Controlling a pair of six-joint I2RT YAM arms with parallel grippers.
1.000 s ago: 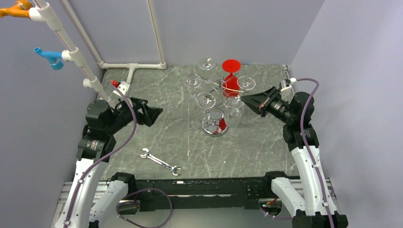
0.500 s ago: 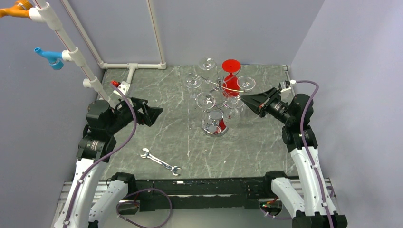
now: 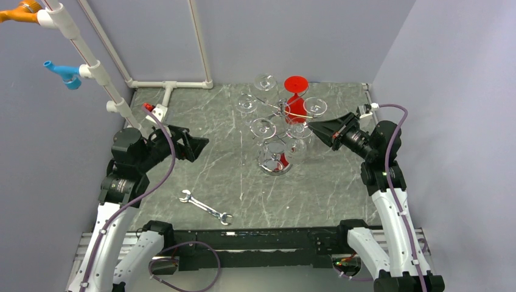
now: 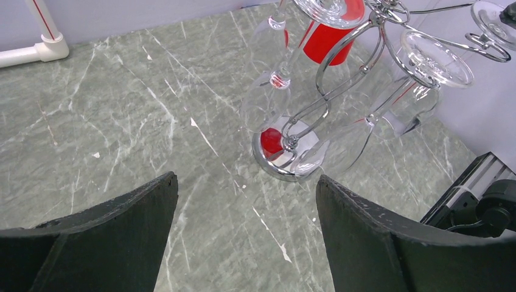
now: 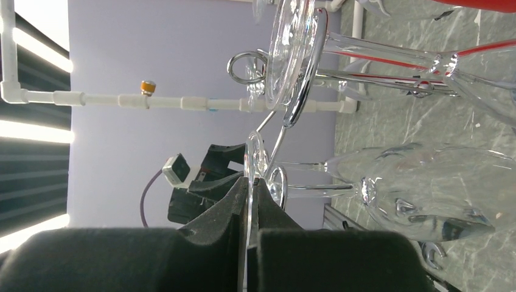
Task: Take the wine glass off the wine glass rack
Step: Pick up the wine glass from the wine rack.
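The wine glass rack (image 3: 275,165) is a chrome wire stand with a round shiny base, right of the table's middle; it also shows in the left wrist view (image 4: 274,164). Several clear glasses hang upside down from its curled arms. My right gripper (image 3: 311,126) is shut on the thin foot of one hanging wine glass (image 5: 426,188), at the rack's right side; the foot's edge sits between the pads (image 5: 268,213). A wire arm (image 5: 292,97) curls just above. My left gripper (image 3: 201,143) is open and empty, left of the rack, above the marble (image 4: 246,182).
A red glass (image 3: 296,91) hangs at the rack's far side. A silver wrench (image 3: 205,207) lies near the front edge. White PVC pipes (image 3: 170,85) run along the back left. Grey walls close in both sides.
The glasses on the rack have shifted slightly. The right gripper stays shut on the glass foot at nearly the same spot. The left arm has not moved.
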